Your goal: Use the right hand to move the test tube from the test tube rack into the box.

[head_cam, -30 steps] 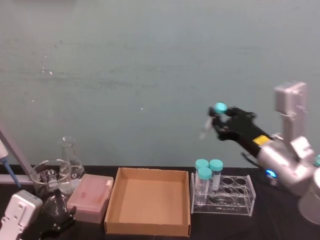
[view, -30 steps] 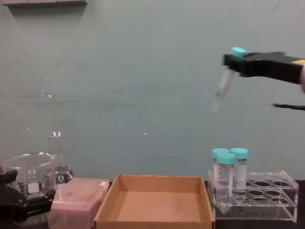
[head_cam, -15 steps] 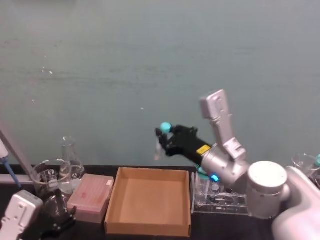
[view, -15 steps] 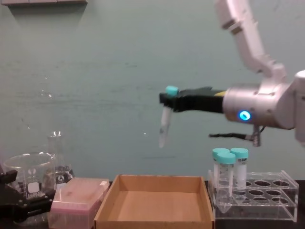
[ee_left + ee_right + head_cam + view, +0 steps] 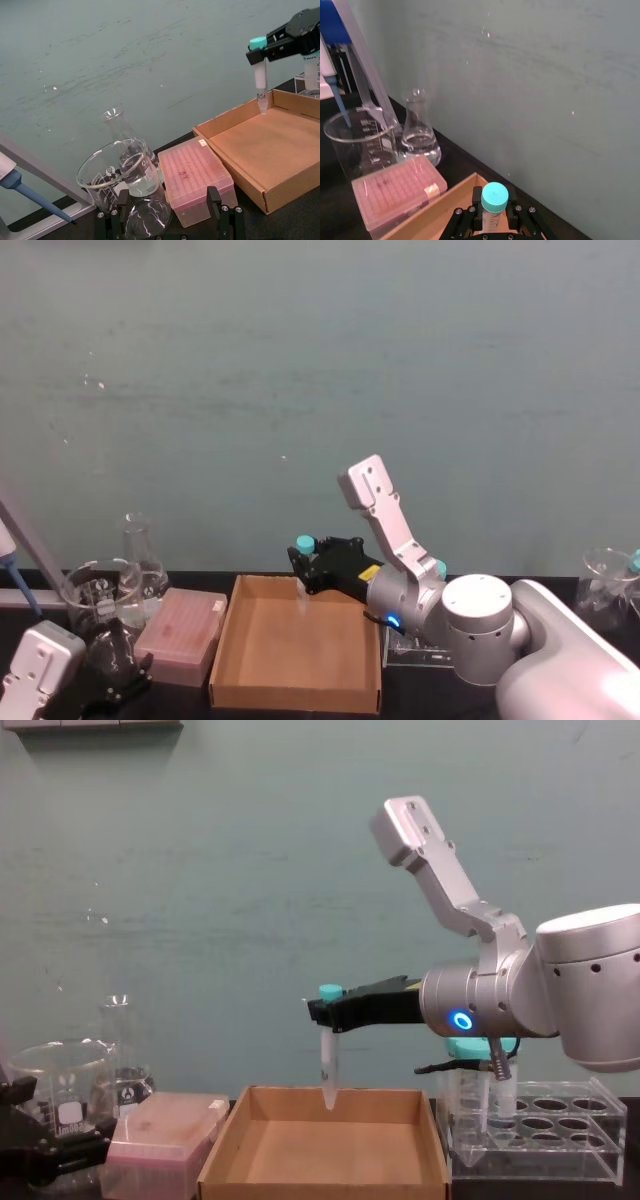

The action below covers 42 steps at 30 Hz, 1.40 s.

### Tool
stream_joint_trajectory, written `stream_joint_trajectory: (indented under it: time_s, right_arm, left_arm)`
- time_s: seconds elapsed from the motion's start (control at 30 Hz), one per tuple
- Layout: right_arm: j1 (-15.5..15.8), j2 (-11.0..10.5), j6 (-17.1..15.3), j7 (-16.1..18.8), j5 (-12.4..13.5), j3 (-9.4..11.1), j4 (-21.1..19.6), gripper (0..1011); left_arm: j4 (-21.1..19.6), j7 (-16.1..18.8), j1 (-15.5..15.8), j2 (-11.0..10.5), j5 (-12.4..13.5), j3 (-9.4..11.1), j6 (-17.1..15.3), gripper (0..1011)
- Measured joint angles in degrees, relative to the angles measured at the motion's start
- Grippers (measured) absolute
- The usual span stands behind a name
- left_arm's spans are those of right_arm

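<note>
My right gripper (image 5: 322, 1012) is shut on the test tube (image 5: 327, 1065), gripping it just under its small teal cap (image 5: 494, 196). The tube hangs upright with its pointed tip (image 5: 262, 110) level with the far rim of the box (image 5: 325, 1175), over its back part. The box (image 5: 300, 645) is a brown cardboard tray with nothing lying in it. The test tube rack (image 5: 560, 1135) stands to the right of the box, partly behind my right arm, with larger teal-capped tubes (image 5: 462, 1048) in it. My left gripper (image 5: 115, 677) rests open at the near left by the glassware.
A pink translucent box (image 5: 183, 635) sits just left of the cardboard tray. Behind it stand a glass beaker (image 5: 120, 170) and a conical flask (image 5: 140, 550). A blue pipette on a stand (image 5: 335, 55) is at the far left. Another glass vessel (image 5: 605, 585) stands at the far right.
My right gripper has carried the tube left from above the rack and lowered it, so the tip now hangs at the box's back rim. The left arm has stayed put.
</note>
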State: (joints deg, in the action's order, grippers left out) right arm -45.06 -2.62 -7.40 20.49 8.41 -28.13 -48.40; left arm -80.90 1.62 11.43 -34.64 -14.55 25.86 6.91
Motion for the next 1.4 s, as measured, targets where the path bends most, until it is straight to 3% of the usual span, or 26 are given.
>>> stream_joint_trajectory:
  time_s: [0.47, 1.07, 1.27, 1.4]
  right_arm:
    - [-0.1, 0.1, -0.2, -0.1, -0.3, 0.0, 0.4, 295]
    - [0.0, 0.0, -0.1, -0.1, -0.1, 0.1, 0.0, 866]
    - [0.1, 0.0, 0.0, -0.1, 0.0, 0.1, 0.0, 1003]
    - [0.1, 0.0, 0.0, -0.1, 0.0, 0.1, 0.0, 1003]
  left_arm:
    - [0.0, 0.0, 0.0, 0.0, 0.0, 0.0, 0.0, 1000]
    - [0.0, 0.0, 0.0, 0.0, 0.0, 0.0, 0.0, 1000]
    - [0.0, 0.0, 0.0, 0.0, 0.0, 0.0, 0.0, 1000]
    - [0.0, 0.0, 0.0, 0.0, 0.0, 0.0, 0.0, 1000]
